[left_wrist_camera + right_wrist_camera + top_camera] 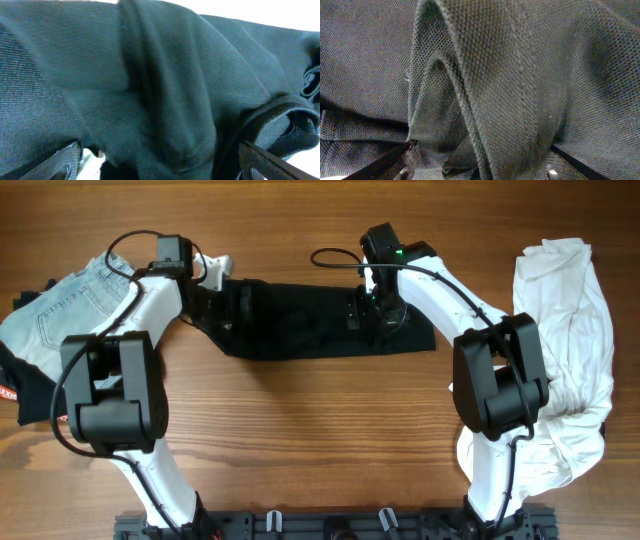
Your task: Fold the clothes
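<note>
Black garment: lies spread in a wide, flattened band across the middle of the wooden table, between the two arms, and both claws reach into it.
Left gripper: sits at the garment's left end. In the left wrist view, dark cloth is bunched up between its fingers, which stand fairly wide on a thick fold. The tips are buried in fabric.
Right gripper: sits on the garment right of its middle, towards the upper edge. The right wrist view shows a raised ridge of mesh-like weave between the fingers, which straddle a thick fold. Cloth also hides these tips.
Denim jeans: lie crumpled at the table's left edge, under the left arm, close to the black garment's left end.
White clothing: is heaped along the right edge, well apart from the black garment.
Dark item with red: lies at the far left, below the jeans, and I cannot tell what it is.
</note>
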